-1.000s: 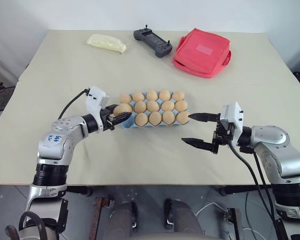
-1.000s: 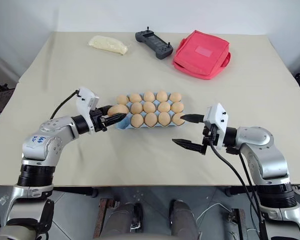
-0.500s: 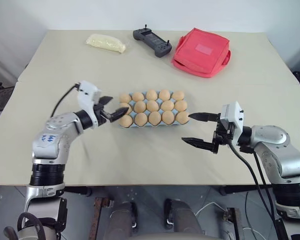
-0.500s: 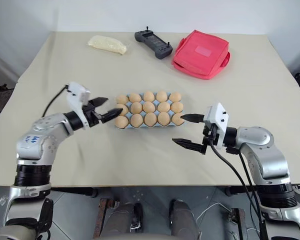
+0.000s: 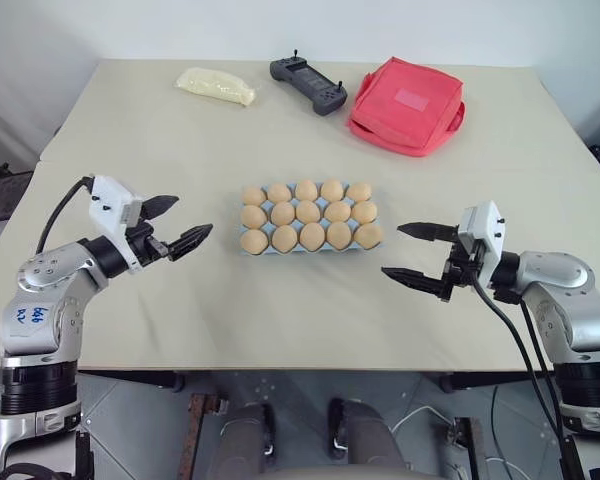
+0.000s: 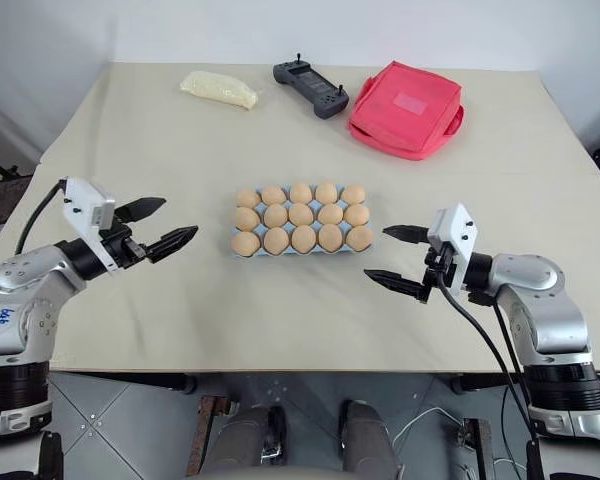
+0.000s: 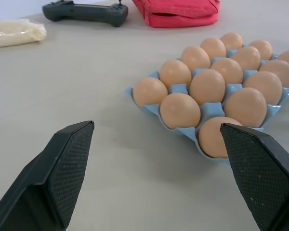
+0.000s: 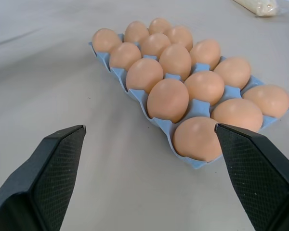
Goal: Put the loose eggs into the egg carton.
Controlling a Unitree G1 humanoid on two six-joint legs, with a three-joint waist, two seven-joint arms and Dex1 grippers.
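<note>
The left gripper [image 5: 175,225] hangs over the table [image 5: 130,140] toward its left edge, roughly level, pointing in at the egg carton [image 7: 211,111] with its two black fingers spread wide and nothing between them. It stands well apart from the carton's left end. The right gripper [image 5: 414,252] mirrors it toward the right edge, tipped slightly downward and aimed at the carton's right end, jaws likewise wide apart and empty, one finger above the other in the head views.

The carton sits near the middle of the table, long side parallel to the near edge. It is a light blue moulded tray with raised peaks between the cups, and every one of its three rows of five cups carries an egg [image 8: 167,99]. The eggs are smooth, matte, tan-orange and alike.

The fingertips [image 7: 70,166] carry flat pads with a fine cross-hatched grip texture. The table is a plain, pale beige matte surface.

Along the far edge lie a pale yellow oblong packet [image 5: 213,85], a dark grey handheld controller [image 5: 307,85] with small sticks, and a red fabric pouch [image 5: 405,92], soft and squarish.
</note>
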